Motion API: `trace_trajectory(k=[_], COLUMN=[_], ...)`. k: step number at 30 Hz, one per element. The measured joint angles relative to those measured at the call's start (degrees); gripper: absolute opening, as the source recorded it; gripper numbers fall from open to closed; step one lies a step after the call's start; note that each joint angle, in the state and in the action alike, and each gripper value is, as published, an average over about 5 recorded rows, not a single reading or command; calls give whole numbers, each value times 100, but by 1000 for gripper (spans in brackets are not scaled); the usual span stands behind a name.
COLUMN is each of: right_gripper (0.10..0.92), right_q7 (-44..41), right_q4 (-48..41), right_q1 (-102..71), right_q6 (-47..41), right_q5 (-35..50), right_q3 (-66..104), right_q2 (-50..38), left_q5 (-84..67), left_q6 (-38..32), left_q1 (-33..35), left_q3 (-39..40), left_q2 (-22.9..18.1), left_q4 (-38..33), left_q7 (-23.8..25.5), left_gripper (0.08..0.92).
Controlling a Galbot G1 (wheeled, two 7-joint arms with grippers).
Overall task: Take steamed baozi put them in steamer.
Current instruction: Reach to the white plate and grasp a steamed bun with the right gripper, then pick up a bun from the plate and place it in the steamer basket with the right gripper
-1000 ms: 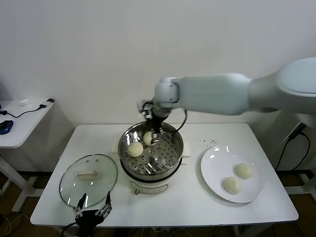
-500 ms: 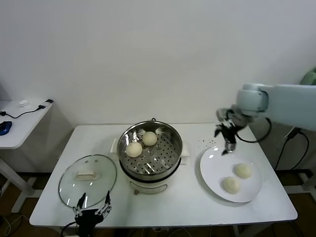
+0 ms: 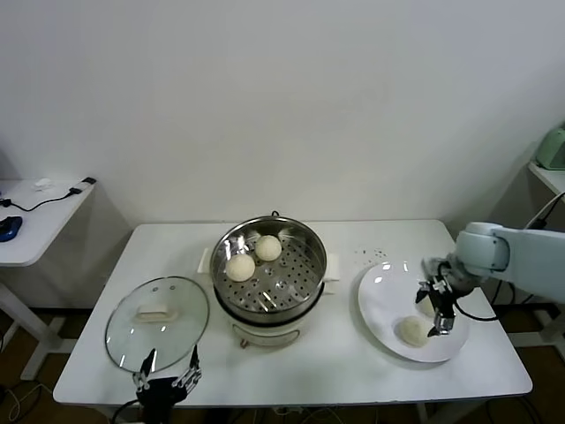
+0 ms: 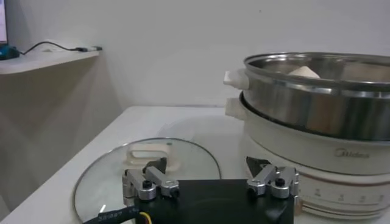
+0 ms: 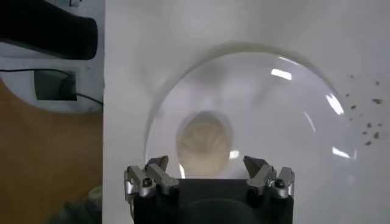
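The steamer (image 3: pixel 281 284) stands mid-table with two steamed baozi (image 3: pixel 240 267) (image 3: pixel 268 248) on its perforated tray. Two more are on the white plate (image 3: pixel 384 296) to the right: one baozi (image 3: pixel 412 330) lies in plain sight, and the other sits under my right gripper (image 3: pixel 439 309). In the right wrist view the first of these two lies just ahead of the open right gripper (image 5: pixel 206 164), in line with the gap between the fingers and untouched. My left gripper (image 3: pixel 165 382) is parked, open and empty, at the table's front edge by the lid.
A round glass lid (image 3: pixel 157 318) lies flat left of the steamer, close in front of the left gripper (image 4: pixel 206 164). The steamer's steel wall (image 4: pixel 317 103) rises beside it. Dark specks dot the table behind the plate (image 5: pixel 274 122). A side table stands far left.
My right arm has swung from over the steamer to the plate and come down over a baozi there. Two baozi lie in the steamer. The left arm has stayed still.
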Motion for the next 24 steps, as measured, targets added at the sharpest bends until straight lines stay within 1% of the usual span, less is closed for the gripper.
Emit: trace_trajectory(k=[13, 16, 20, 24], right_gripper=[817, 773, 669, 631], right_q7=[243, 253, 230, 131], right_q4=[-303, -310, -279, -231], right_q1=[-1081, -1171, -1172, -952], right_q6=[-149, -161, -149, -90], right_q5=[-278, -307, -331, -310], right_q3=[884, 972, 985, 874], right_q2=[0, -16, -49, -54], left_q5=[30, 38, 48, 66], left_q6=[-3, 3, 18, 23], left_q1=[49, 54, 61, 85], left_q3=[3, 10, 22, 39], left_q2=[0, 0, -4, -7], left_q4=[-6, -17, -40, -68], left_q7=[-5, -6, -9, -14], left_gripper=[823, 823, 823, 823])
